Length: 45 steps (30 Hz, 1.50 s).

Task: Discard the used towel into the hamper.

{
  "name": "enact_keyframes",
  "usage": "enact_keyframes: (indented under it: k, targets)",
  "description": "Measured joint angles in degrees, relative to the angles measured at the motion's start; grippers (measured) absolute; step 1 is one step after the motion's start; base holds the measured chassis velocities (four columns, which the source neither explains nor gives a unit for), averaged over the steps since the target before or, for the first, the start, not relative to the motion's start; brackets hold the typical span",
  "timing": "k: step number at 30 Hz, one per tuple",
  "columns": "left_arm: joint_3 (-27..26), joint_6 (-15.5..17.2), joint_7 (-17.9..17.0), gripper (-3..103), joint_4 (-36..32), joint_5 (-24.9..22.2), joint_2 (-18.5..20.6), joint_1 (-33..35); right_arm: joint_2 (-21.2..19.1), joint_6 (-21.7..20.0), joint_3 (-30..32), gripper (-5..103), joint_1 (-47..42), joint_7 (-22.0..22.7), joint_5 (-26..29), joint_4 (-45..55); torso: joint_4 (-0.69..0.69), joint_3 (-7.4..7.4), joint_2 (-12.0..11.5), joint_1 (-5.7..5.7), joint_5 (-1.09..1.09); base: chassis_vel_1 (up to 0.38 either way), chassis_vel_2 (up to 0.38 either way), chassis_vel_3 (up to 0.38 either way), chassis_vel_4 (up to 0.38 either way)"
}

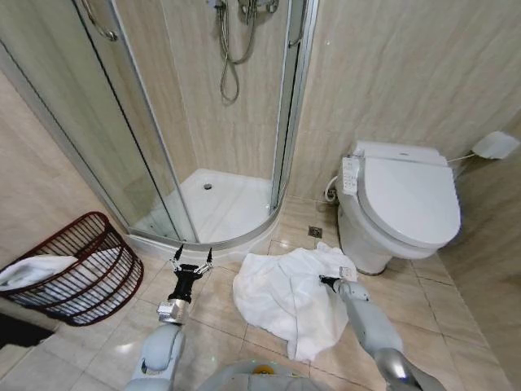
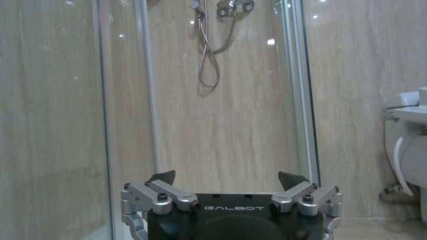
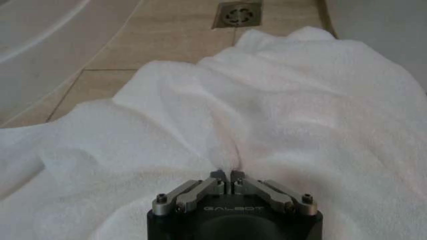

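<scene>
The crumpled white terry towel [image 1: 285, 293] lies spread on the beige tiled floor [image 1: 220, 314] between the curved shower tray [image 1: 216, 208] and the white toilet [image 1: 403, 208], and a raised fold of it is pinched in the closed right gripper [image 3: 231, 176]. The pinch is best kept firm and the cloth lifted well clear of the floor before being carried over to the dark reddish-brown openwork hamper [image 1: 77, 281], which stands tilted at the left with white cloth already inside. The right arm is stretched forward and low to the towel's edge near the toilet, while the left gripper [image 1: 192, 258] is held open above the floor, pointed toward the shower glass.
</scene>
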Motion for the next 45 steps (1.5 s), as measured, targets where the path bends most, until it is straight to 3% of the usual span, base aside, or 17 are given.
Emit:
enact_keyframes:
  k: [7, 12, 19, 28, 34, 36, 41, 44, 45]
  targets:
    - [0.12, -0.02, 0.04, 100, -0.01, 0.0, 0.1, -0.09, 0.11, 1.9, 0.39, 2, 0.01, 1.42, 1.73, -0.24, 0.0, 0.0, 0.0, 0.0, -0.01, 0.0, 0.0, 0.0, 0.0]
    - [0.13, -0.13, 0.12, 100, -0.35, -0.34, 0.57, 0.19, -0.07, 3.62, 0.37, 2, -2.27, 4.51, 3.35, 4.72, 0.0, 0.0, 0.0, 0.0, 0.0, 0.0, 0.0, 0.0, 0.0]
    - [-0.1, -1.06, 0.75, 100, -0.3, -1.47, 1.04, 0.58, -0.53, 7.69, 0.09, 2, -9.63, 13.63, 1.79, 22.59, -0.01, 0.01, 0.0, 0.0, -0.01, 0.0, 0.0, 0.0, 0.0]
    - [-0.18, -2.51, 1.46, 100, 0.25, -2.93, 1.2, 0.71, -3.27, 9.3, 0.18, 2, -17.72, 17.98, -1.34, 44.04, 0.0, 0.0, 0.0, 0.0, -0.02, 0.0, 0.0, 0.0, 0.0]
    - [-0.37, -3.55, 1.75, 100, 0.8, -4.28, 1.58, 0.51, -6.69, 8.06, 0.02, 2, -23.41, 20.4, -1.27, 61.67, 0.0, 0.0, 0.01, 0.0, 0.0, 0.0, 0.0, 0.0, 0.0]
    - [-0.54, -4.11, 1.82, 100, 1.06, -4.52, 1.68, 0.59, -9.65, 6.23, 0.38, 2, -25.78, 22.69, 1.27, 70.56, 0.0, 0.0, 0.01, 0.0, -0.02, 0.0, 0.0, 0.0, 0.0]
    - [-0.77, -4.58, 1.85, 100, 1.04, -5.35, 1.78, 1.11, -14.03, 4.69, 1.46, 2, -28.16, 25.49, 5.74, 77.76, 0.0, 0.0, 0.01, 0.0, 0.01, 0.0, 0.0, 0.0, 0.0]
    - [-1.4, -5.66, 1.86, 100, 0.86, -6.37, 1.8, 1.87, -20.87, 4.47, 4.36, 2, -31.17, 29.02, 11.54, 85.56, -0.01, 0.0, 0.01, 0.0, 0.0, 0.0, 0.0, 0.0, 0.0]
    - [-1.4, -5.66, 1.86, 100, 0.86, -6.37, 1.8, 1.87, -20.87, 4.47, 4.36, 2, -31.17, 29.02, 11.54, 85.56, -0.01, 0.0, 0.01, 0.0, 0.0, 0.0, 0.0, 0.0, 0.0]
